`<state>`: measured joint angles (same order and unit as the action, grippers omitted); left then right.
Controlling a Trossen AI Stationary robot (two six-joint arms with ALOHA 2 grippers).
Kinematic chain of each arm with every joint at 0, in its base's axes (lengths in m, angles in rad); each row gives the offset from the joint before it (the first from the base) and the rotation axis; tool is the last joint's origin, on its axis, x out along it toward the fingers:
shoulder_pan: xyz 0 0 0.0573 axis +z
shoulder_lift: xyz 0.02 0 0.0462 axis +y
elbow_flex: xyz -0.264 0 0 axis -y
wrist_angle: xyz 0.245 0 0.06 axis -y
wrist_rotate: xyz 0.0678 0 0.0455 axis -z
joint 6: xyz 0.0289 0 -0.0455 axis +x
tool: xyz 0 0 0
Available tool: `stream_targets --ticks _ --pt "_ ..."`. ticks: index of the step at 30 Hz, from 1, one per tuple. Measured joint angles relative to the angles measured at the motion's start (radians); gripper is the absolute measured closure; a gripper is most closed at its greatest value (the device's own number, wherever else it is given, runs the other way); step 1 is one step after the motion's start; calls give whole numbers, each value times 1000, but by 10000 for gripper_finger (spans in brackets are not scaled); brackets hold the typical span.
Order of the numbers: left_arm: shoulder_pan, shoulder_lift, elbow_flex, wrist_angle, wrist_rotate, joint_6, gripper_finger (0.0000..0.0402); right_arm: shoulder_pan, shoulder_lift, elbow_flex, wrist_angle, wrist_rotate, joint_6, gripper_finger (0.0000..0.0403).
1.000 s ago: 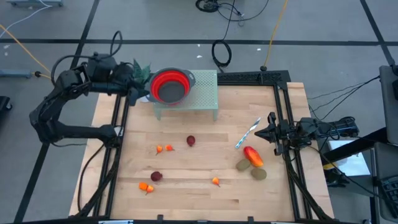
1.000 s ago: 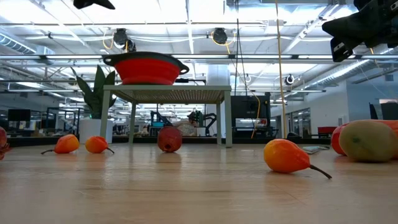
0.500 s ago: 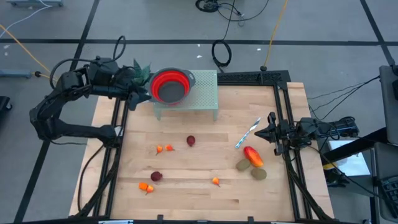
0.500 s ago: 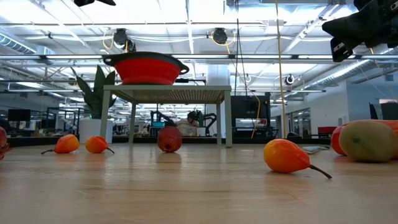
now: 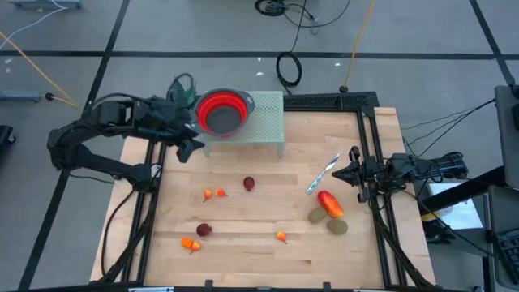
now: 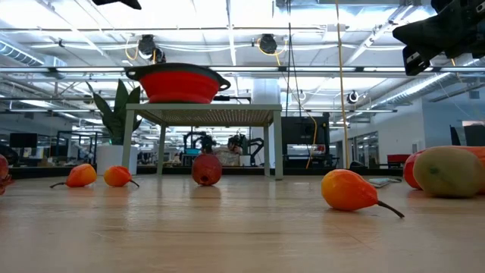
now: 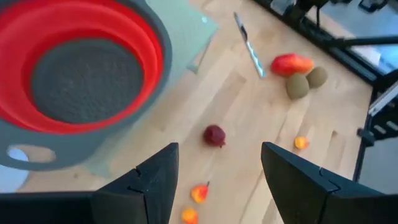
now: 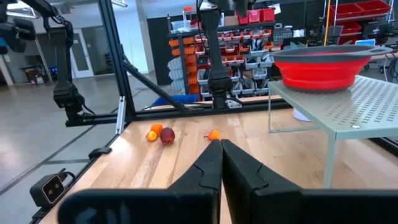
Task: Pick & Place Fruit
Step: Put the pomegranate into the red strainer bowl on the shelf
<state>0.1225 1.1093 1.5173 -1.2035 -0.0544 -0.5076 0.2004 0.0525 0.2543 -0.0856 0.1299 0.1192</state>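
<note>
Swung inward off the red bowl (image 5: 220, 112), left gripper (image 5: 188, 148) hangs open, empty — fruit (image 5: 248, 184) lies well apart.

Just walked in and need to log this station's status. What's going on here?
A two-arm robot is sorting toy fruit, all of it lying loose on the wooden table. The left tool hangs open and empty at the table's back left, beside the red bowl on its green stand. The bowl looks empty. The right tool waits shut at the right edge, near a blue-and-white stick.
</note>
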Motion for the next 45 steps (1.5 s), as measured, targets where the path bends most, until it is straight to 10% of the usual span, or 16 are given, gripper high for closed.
stream_targets --ticks 45 --pt "-572 429 -30 -157 38 -653 172 0 0 0 -1 0 0 403"
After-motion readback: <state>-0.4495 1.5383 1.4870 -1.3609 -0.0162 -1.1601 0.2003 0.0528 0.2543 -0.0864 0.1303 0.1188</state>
